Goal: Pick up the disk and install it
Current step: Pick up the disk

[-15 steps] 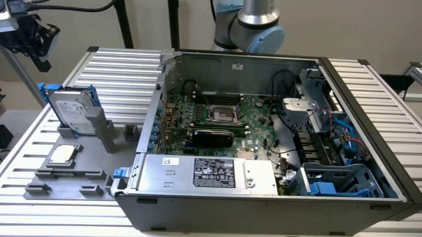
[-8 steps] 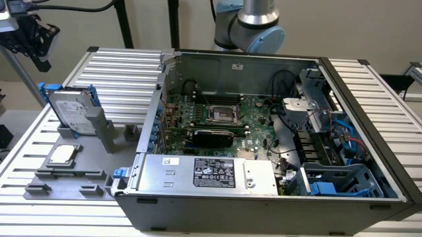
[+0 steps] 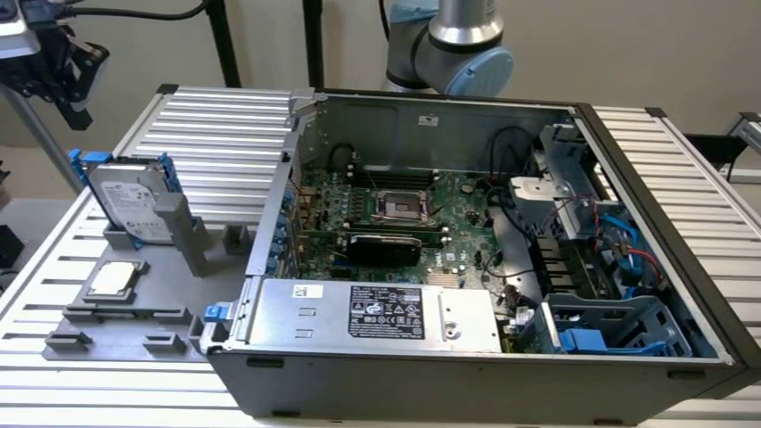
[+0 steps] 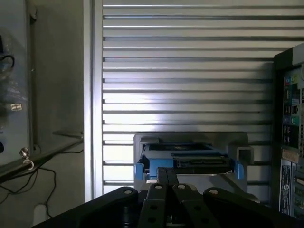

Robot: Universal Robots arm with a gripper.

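your gripper (image 3: 71, 105) hangs high over the disk, near the table's (image 3: 226, 125) edge on the exterior view's left. its jaws are pressed together and hold nothing. in the wrist view the gripper (image 4: 166, 179) looks down on the top edge of the disk (image 4: 183, 154), apart from it.

the disk (image 3: 128, 198) stands on edge, slightly tilted, in a grey holder (image 3: 181, 234) near the table's edge on the exterior view's left. it is just outside the open computer case (image 3: 666, 169).

handling, as a judgement:
- it looks like a stiff metal body, fairly dense, and won't flex.
- the bare faces are probably slippery, and it is shock-sensitive, so no knocks.
- take it across the thin top edge between the blue rails (image 3: 78, 169). keep the pinch on the metal body, since the plastic rails may give.

around it:
- a small square chip (image 3: 113, 278) lies flat on a grey tray (image 3: 71, 339), nearer the table's front edge and close to the holder.
- inside the case are the motherboard (image 3: 393, 209), a silver power box (image 3: 312, 314) with a black label, and a blue drive cage (image 3: 618, 325) at the front corner on the exterior view's right.
- loose blue and red cables (image 3: 628, 251) hang just beside that cage and could snag.
- the case wall and the holder's uprights crowd the disk's sides.
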